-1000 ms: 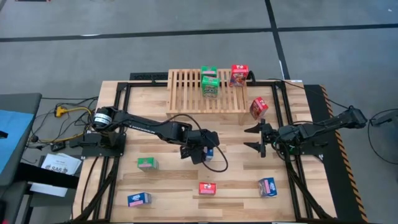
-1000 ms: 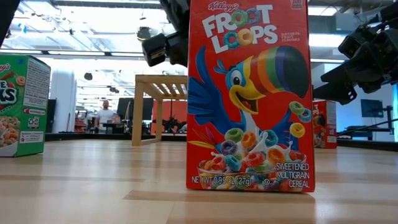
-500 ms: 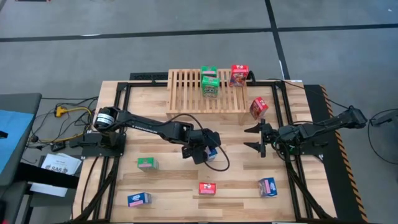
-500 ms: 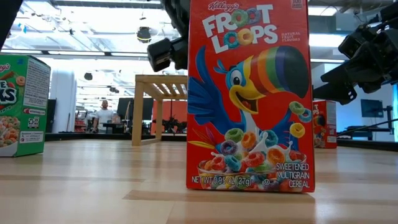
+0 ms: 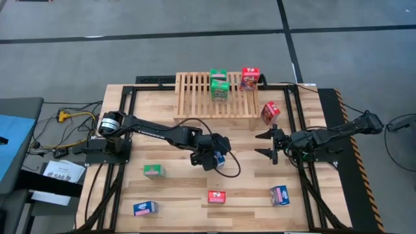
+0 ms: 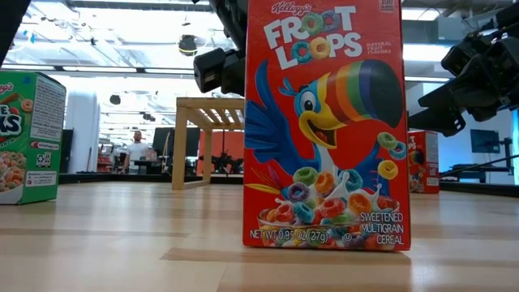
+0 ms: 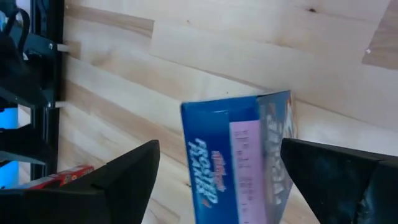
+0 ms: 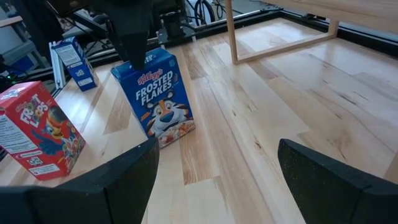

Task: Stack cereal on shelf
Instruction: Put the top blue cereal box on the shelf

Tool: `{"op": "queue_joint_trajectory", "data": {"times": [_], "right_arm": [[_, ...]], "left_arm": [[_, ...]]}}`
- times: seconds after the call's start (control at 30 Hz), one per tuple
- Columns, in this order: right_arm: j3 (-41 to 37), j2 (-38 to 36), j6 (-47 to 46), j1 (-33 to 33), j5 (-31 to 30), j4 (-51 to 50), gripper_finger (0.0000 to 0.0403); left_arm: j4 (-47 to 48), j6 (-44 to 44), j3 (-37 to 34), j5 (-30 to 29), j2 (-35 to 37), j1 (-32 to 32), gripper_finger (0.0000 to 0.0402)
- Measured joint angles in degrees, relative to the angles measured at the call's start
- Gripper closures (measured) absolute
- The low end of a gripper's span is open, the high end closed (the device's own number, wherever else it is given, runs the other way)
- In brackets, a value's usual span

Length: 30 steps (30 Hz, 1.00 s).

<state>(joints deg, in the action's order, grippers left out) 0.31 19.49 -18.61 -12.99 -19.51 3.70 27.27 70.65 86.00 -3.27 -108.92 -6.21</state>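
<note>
Two slim black jointed arms are seen; a silver ring is borne at the left arm's base.

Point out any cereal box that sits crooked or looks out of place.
One red box stands tilted beside the shelf, near its right end, not on the slats. In the middle of the table, the blue Frosted Flakes box leans slightly under the left claw, whose fingers stand apart from it. The others look square.

Frosted Flakes box cut off at edge, left claw hiding it from above
</note>
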Motion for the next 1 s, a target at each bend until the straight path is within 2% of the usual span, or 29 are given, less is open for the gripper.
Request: {"op": "queue_joint_trajectory", "data": {"times": [0.4, 1.0], "right_arm": [[0.0, 0.0, 0.0, 0.0, 0.0, 0.0, 0.0049], [0.0, 0.0, 0.2, 0.0, 0.0, 0.0, 0.0049]], "left_arm": [[2.1, -0.2, 0.0, 1.2, 0.0, 0.1, 0.0099], [3.3, -5.4, 0.0, 4.5, 0.0, 2.0, 0.0105]]}}
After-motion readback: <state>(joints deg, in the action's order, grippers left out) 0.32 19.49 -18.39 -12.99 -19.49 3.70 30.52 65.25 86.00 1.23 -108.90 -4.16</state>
